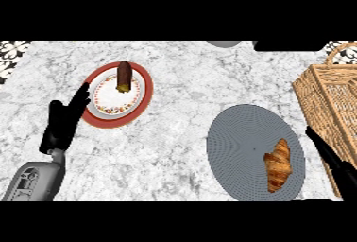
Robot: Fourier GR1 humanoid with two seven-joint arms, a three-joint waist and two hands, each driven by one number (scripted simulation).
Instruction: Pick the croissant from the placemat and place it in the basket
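Head view, looking steeply down on the marble-patterned counter (174,137). Croissant (277,165) lies lengthwise on the right half of the grey oval placemat (241,142), close to that mat's right rim, in the counter's near right part; nothing touches it. Wicker basket (327,101) stands at the counter's right edge, just beside the placemat's right rim, its handle arching toward the far right corner. My right robot hand (333,158) shows as a dark shape with straight, extended fingers, lying between the placemat and the basket's near wall, close to the croissant but apart from it and holding nothing. My left robot hand (64,124) rests near the counter's left edge, fingers straight and open, its tips overlapping the left rim of the red plate (105,120); whether they touch it I cannot tell. On the red plate sits a smaller white plate (111,97) with a patterned border, and on that lies a dark brown, elongated food item (124,75) whose kind I cannot make out, its far end reaching past the white plate's far rim. At the counter's far edge, a pale rounded object (223,43) and a dark flat object (289,46) are cut off by the frame.
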